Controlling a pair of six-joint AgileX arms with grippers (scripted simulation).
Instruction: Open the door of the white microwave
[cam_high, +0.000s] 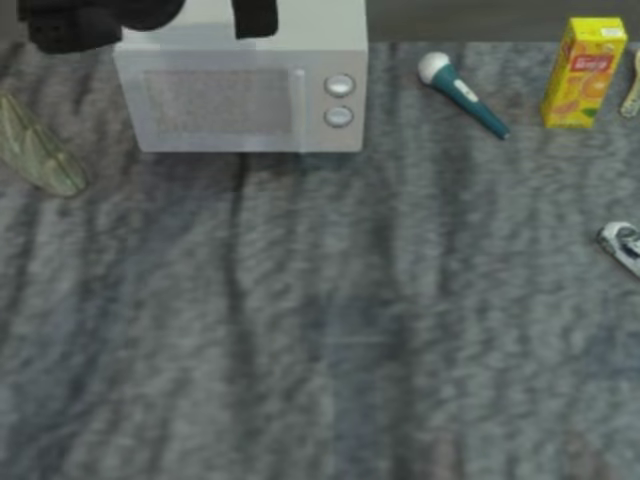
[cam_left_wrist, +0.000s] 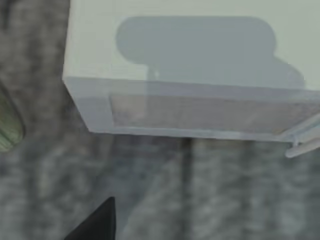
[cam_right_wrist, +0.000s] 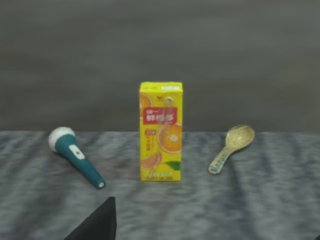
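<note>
The white microwave (cam_high: 240, 85) stands at the table's back left, with two silver knobs (cam_high: 340, 100) on its right panel. Its door (cam_high: 215, 100) lies shut, flush with the front, and the slim handle (cam_high: 297, 100) runs along the door's right edge. My left gripper (cam_high: 254, 18) hovers above the microwave's back edge, apart from the door. In the left wrist view I look down on the microwave top (cam_left_wrist: 200, 45), the door (cam_left_wrist: 200, 112) and the handle (cam_left_wrist: 302, 142); one dark finger (cam_left_wrist: 102, 222) shows, with nothing held. My right gripper is outside the top view; its finger (cam_right_wrist: 100, 222) holds nothing.
A teal microphone (cam_high: 462, 94), a yellow juice carton (cam_high: 583, 72) and a spoon (cam_high: 632, 85) lie at the back right. A small silver toy car (cam_high: 622, 245) sits at the right edge. A greenish ribbed object (cam_high: 40, 150) lies left of the microwave.
</note>
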